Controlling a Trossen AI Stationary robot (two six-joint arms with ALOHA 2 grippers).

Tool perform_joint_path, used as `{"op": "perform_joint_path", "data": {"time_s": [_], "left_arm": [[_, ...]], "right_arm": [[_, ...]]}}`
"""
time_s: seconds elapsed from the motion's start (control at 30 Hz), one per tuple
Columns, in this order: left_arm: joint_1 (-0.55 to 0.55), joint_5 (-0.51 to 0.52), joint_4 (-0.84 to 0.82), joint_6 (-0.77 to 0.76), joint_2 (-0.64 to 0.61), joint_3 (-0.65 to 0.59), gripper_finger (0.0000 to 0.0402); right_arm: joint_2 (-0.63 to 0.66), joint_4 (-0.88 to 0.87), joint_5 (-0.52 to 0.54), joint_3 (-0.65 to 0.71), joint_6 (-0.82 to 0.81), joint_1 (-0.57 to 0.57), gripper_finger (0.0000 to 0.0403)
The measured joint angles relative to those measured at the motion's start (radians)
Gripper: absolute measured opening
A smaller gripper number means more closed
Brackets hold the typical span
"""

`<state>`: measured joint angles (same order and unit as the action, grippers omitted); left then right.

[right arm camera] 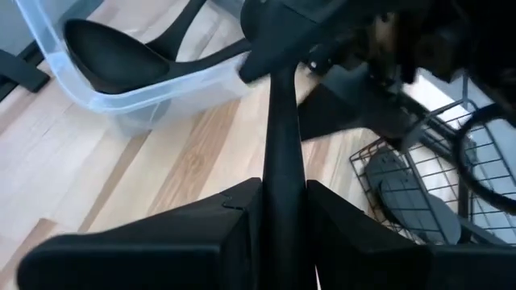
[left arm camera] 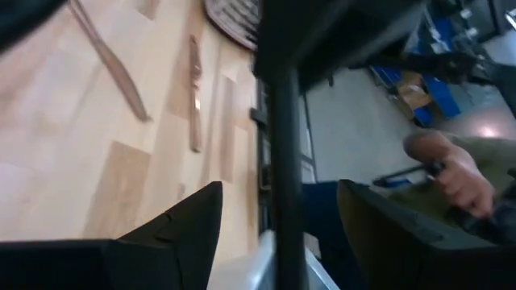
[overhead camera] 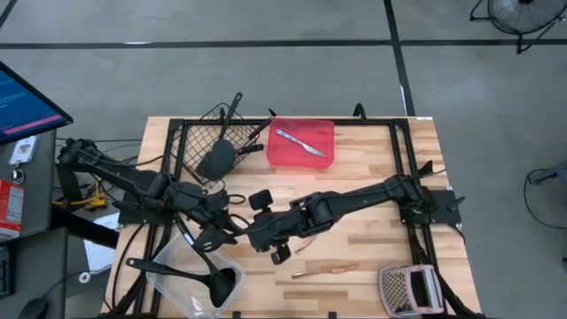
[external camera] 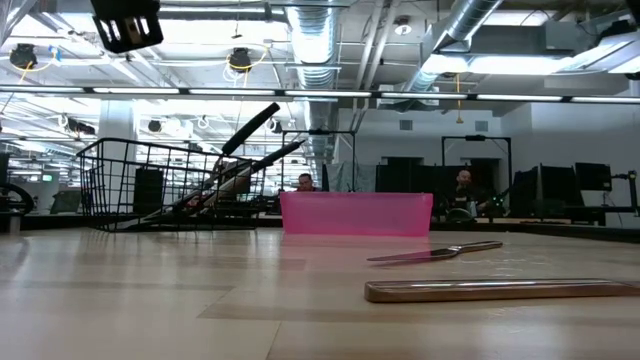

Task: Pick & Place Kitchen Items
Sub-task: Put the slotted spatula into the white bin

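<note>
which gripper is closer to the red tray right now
Right, though only slightly. The right gripper sits toward the table's middle, below the red tray in the high view; the left gripper is further left, beside the clear tub.

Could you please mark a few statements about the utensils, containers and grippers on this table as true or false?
1. The red tray holds a silver knife. True.
2. The right gripper is closed on a black utensil handle. True.
3. The clear tub is empty. False: a black ladle lies in it.
4. The left gripper is shut. False: its fingers stand apart.
5. The black wire basket sits beside the red tray. True.
</note>
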<state>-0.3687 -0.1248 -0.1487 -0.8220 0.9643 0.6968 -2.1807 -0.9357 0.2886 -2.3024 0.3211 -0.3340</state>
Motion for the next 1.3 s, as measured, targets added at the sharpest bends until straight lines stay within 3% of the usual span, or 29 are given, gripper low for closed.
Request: {"op": "perform_joint_path", "data": {"time_s": [0.2, 0.47, 0.7, 1.0, 1.3], "left_arm": [[0.005, -0.076, 0.005, -0.042, 0.023, 0.000, 0.0172], [0.011, -0.092, 0.044, -0.055, 0.027, -0.001, 0.0016], [0.011, -0.084, 0.054, -0.056, 0.027, -0.001, 0.0008], [0.011, -0.039, 0.067, -0.052, 0.026, -0.001, 0.0007], [0.011, 0.031, 0.060, -0.053, 0.010, -0.001, 0.0007]], "right_arm": [[0.000, 0.046, -0.019, 0.000, 0.015, 0.025, 0.0071], [0.000, 0.046, -0.033, 0.000, 0.020, 0.020, 0.0071], [0.001, 0.058, -0.033, 0.000, 0.020, 0.019, 0.0076], [0.001, 0.064, -0.025, 0.000, 0.019, 0.022, 0.0130], [0.083, 0.035, 0.094, 0.000, 0.020, 0.002, 0.0229]]}}
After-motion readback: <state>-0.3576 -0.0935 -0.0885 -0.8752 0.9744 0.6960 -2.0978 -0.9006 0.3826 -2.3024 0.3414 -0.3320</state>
